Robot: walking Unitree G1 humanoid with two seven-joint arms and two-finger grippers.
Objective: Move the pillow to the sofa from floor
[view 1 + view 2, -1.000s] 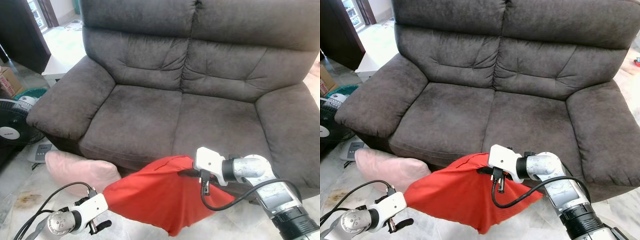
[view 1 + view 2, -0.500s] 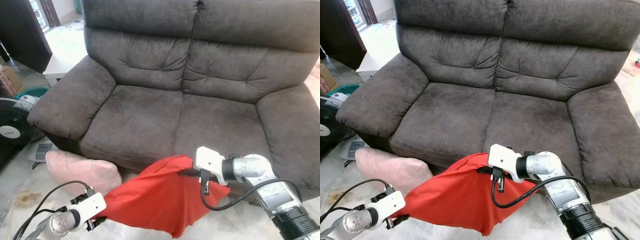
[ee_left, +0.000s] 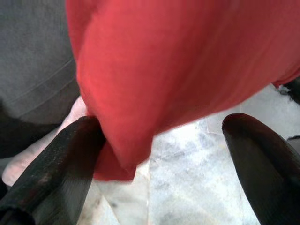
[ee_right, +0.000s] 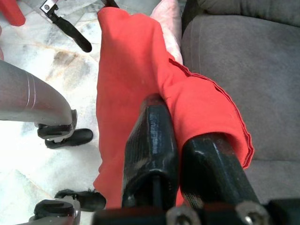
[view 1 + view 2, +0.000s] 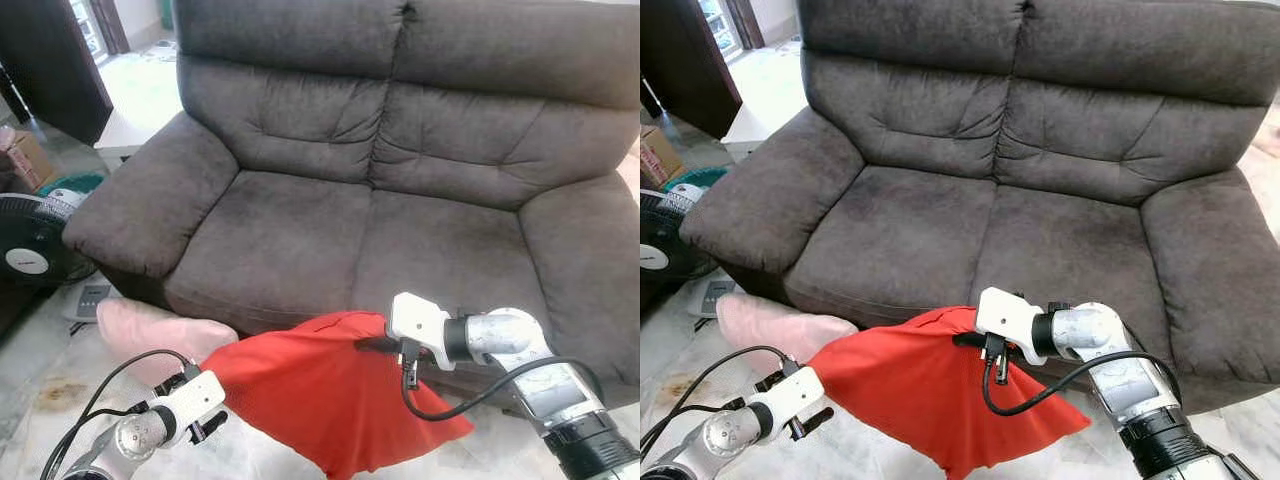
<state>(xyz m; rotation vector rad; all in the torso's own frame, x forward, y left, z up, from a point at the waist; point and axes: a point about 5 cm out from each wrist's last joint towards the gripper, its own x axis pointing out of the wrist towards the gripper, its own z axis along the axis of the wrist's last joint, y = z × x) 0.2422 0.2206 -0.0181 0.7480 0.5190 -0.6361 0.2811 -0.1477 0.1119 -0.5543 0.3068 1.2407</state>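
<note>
A red pillow (image 5: 320, 400) hangs in front of the dark grey sofa (image 5: 300, 230), its lower part down near the floor. My right gripper (image 5: 366, 343) is shut on its upper corner, just before the seat's front edge; in the right wrist view the red fabric (image 4: 197, 103) is pinched between the black fingers (image 4: 150, 140). My left gripper (image 5: 206, 430) is low at the pillow's left corner, open. In the left wrist view that corner (image 3: 126, 140) rests against one finger (image 3: 70, 154), while the other stands well apart.
A pink pillow (image 5: 150, 328) lies on the marble floor against the sofa's left front. A black fan (image 5: 30, 245), a small grey device (image 5: 88, 300) and a cardboard box (image 5: 20, 155) stand at the left. A dark cabinet (image 5: 60, 70) is behind them.
My left gripper has opened and come off the red pillow's left corner. The pillow now hangs lower from the right gripper. The camera has shifted slightly.
</note>
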